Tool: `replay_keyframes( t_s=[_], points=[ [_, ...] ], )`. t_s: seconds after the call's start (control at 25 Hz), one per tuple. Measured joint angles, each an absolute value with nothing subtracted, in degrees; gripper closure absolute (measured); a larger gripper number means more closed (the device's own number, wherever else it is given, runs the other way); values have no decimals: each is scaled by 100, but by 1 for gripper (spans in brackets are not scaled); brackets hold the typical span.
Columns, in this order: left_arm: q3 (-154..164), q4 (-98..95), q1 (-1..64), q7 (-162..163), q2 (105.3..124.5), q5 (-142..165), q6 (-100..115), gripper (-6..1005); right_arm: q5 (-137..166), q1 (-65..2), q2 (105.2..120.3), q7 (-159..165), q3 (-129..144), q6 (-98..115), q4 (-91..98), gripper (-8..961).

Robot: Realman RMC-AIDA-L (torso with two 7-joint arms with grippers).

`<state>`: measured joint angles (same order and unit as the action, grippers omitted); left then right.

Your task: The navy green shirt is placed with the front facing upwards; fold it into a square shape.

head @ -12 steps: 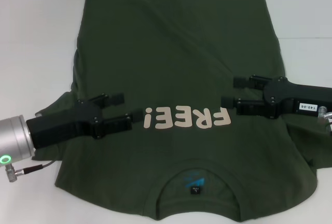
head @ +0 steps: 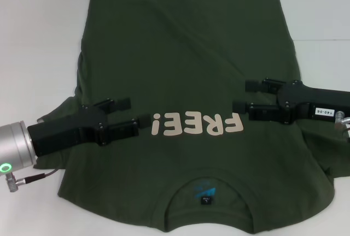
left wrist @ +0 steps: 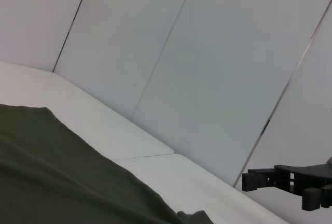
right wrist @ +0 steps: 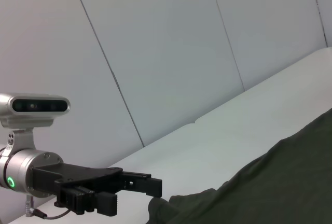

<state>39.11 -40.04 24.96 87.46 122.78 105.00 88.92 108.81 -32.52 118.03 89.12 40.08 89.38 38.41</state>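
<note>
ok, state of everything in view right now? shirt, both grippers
shirt: spread flat on the table, front up, lettering showing, collar toward the robot, sleeves rumpled at the sides, not folded yet.
left gripper: open, empty, above the shirt beside the lettering's end.
right gripper: open, empty, above the shirt at the lettering's other end.

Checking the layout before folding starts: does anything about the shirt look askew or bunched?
The navy green shirt lies mostly flat, but its sleeve on the robot's left is rumpled and tucked against the body. Diagonal creases cross the torso.
</note>
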Motion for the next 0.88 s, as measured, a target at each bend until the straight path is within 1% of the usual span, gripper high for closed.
replay_keyframes(
  t_s=[0.36, 0.56, 0.68, 0.88],
  points=[
    [3855, -4017, 2490, 8849, 12270, 10486, 8815, 94, 10872, -3253, 11803, 8906, 4008, 8949, 3841, 38],
    [3480, -4016, 2460, 9255, 12256, 10506, 8312, 94, 10796, -3249, 11803, 8881, 4012, 8971, 3845, 38],
    [3331, -4017, 2390, 9462, 12247, 10510, 8071, 94, 10753, -3237, 11804, 8878, 4009, 8974, 3846, 38],
    [2719, -4027, 2094, 9591, 12244, 10525, 7892, 94, 10719, -3251, 11817, 8897, 4007, 8935, 3850, 38]
  ],
)
